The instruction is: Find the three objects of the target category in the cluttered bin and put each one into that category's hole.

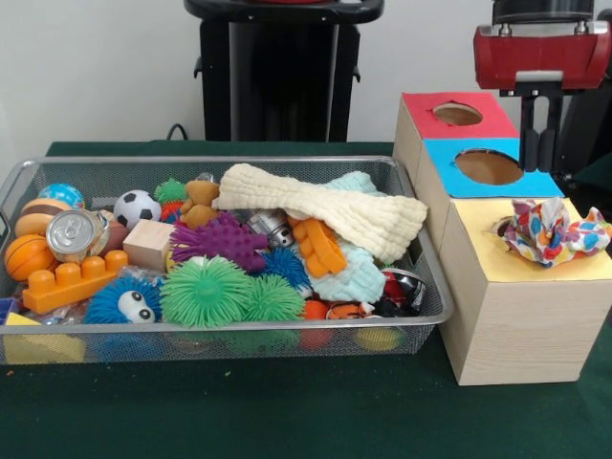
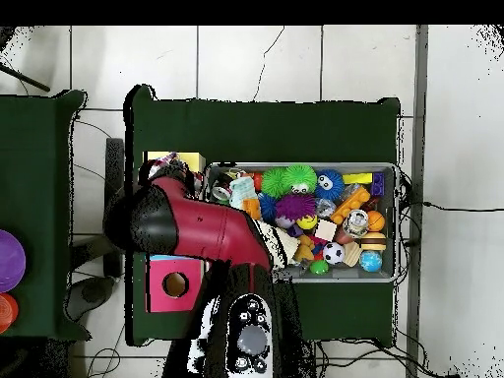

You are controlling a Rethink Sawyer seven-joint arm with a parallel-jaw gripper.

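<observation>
A patterned cloth (image 1: 555,229) lies bunched over the yellow hole at the box's (image 1: 521,316) near end, the end effector (image 1: 541,124) above it, grip unclear; next, push it in.

Green table (image 1: 287,411) w/ wire bin (image 1: 421,316) beside, maybe touching, wooden box (image 1: 521,325).
</observation>
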